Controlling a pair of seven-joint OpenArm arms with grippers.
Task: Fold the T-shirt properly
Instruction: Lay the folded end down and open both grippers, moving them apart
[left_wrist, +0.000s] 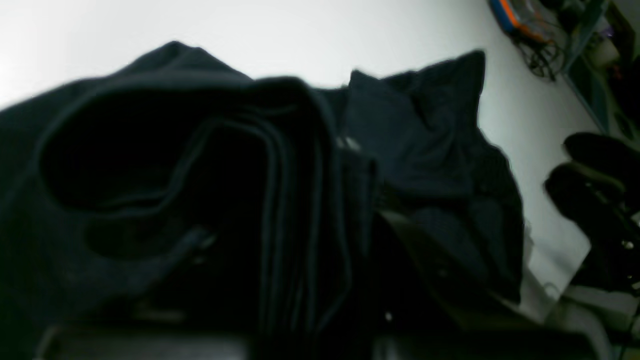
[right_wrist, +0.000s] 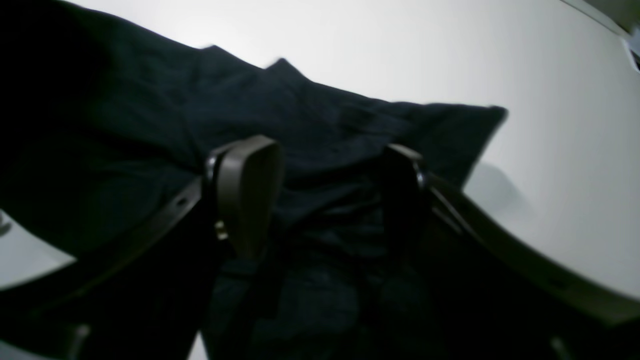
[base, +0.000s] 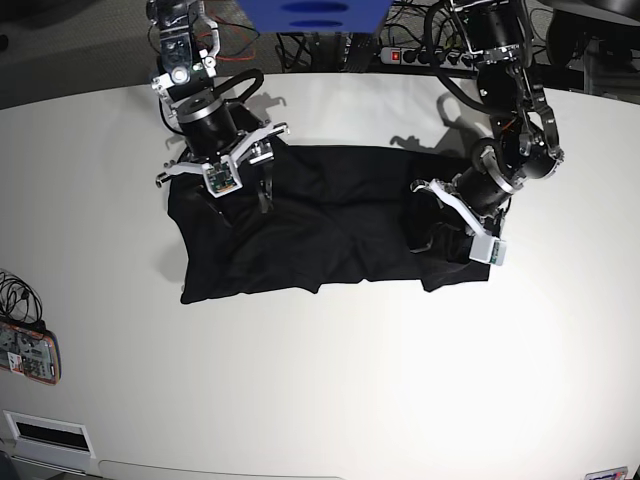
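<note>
We see the black T-shirt (base: 320, 225) spread on the white surface (base: 330, 380). The left gripper (base: 447, 222) has its fingers closed on a bunched fold at the shirt's edge. The right gripper (right_wrist: 325, 190) holds its fingers (right_wrist: 247, 195) apart over the opposite end of the shirt.

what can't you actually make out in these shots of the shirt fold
- Left wrist view: the left gripper's fingertips, buried in dark, blurred T-shirt folds.
- Right wrist view: whether the right gripper touches cloth; black on black, out of focus.
- Base view: the T-shirt's label, too small, and the shirt corner under the left gripper.
</note>
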